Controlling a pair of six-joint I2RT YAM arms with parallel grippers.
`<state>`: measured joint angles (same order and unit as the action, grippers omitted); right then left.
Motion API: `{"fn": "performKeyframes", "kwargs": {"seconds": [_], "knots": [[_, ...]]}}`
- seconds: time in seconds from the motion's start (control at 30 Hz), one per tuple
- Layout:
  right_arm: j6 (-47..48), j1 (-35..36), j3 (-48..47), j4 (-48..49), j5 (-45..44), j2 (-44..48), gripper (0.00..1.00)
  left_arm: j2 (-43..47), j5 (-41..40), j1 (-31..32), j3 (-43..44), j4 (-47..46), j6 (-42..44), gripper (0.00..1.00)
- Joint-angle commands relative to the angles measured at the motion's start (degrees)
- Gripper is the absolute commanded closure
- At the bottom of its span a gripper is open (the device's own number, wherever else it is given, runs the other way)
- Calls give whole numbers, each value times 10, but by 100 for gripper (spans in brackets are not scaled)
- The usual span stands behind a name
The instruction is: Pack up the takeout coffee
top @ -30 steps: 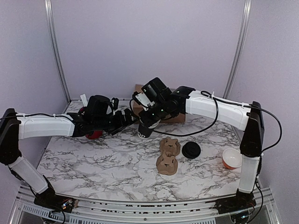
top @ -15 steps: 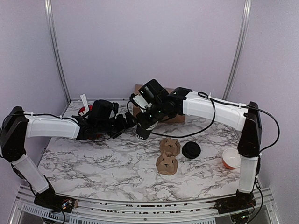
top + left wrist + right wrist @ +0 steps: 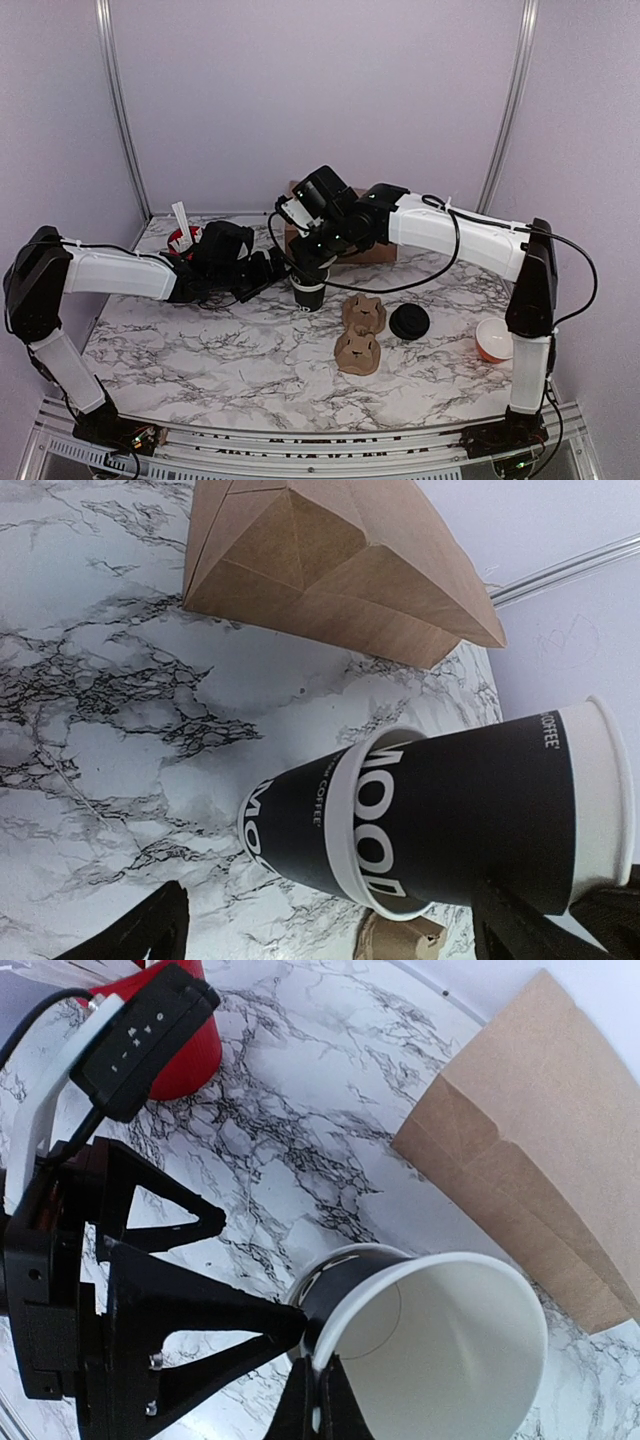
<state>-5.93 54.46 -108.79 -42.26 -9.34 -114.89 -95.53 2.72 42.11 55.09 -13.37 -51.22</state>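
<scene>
From above: saw the right gripper (image 3: 306, 268) reaching down toward the back of the marble table (image 3: 200, 340), pinched tight on the top edge of the black paper cups (image 3: 308, 292), which stood upright and open-topped. Found the left gripper (image 3: 277, 266) just left of them, spread wide and holding nothing. Noted a loose black lid (image 3: 409, 322) off to the right, a brown pulp carrier (image 3: 358, 350) just left of it, a paper bag (image 3: 375, 256) behind the right arm, a red cup (image 3: 181, 238) behind the left arm, and an orange bowl (image 3: 495, 340) near the right edge.

From the left wrist: looked along the spread fingers (image 3: 150, 935), with the cups between them and the inner one overlapping the right finger. Made out the white-rimmed inner cup (image 3: 500, 810) raised partway out of the outer cup (image 3: 290, 835), each printed "MOOD" in white. Could not tell whether the outer cup's base met the marble. Saw the bag beyond.

From the right wrist: saw the fingers (image 3: 315, 1405) closed together on the inner cup's white rim. Looked into its bare white inside, with the outer cup's white rim showing just behind. Saw the left gripper's open fingers pointing at the cups, the nearer tip right beside the outer cup.
</scene>
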Motion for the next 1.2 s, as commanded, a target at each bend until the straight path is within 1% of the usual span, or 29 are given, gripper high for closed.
{"fn": "performKeyframes", "kwargs": {"seconds": [0.0,0.17,0.43,0.57,0.73,0.87,0.9,1.0,1.17], "knots": [[2,7,-43,-16,-29,-7,100,-5,-7,3,-4,-13,7,1],[4,7,-60,-31,-51,8,100,11,-16,2,3,-12,25,1],[5,7,-53,-45,-92,53,100,22,-18,2,24,4,47,1],[2,2,-27,-48,-115,84,100,28,-23,2,33,25,59,1],[-7,-20,27,-36,-111,127,100,41,-30,2,34,40,70,1],[-14,-58,85,-33,-111,160,100,52,-31,2,34,52,82,1],[-15,-83,104,-32,-114,169,100,54,-32,2,34,56,84,1],[-16,-126,156,-23,-124,191,100,67,-36,2,30,67,93,1],[-20,-209,254,16,-93,212,100,88,-40,2,21,88,102,1]]}}
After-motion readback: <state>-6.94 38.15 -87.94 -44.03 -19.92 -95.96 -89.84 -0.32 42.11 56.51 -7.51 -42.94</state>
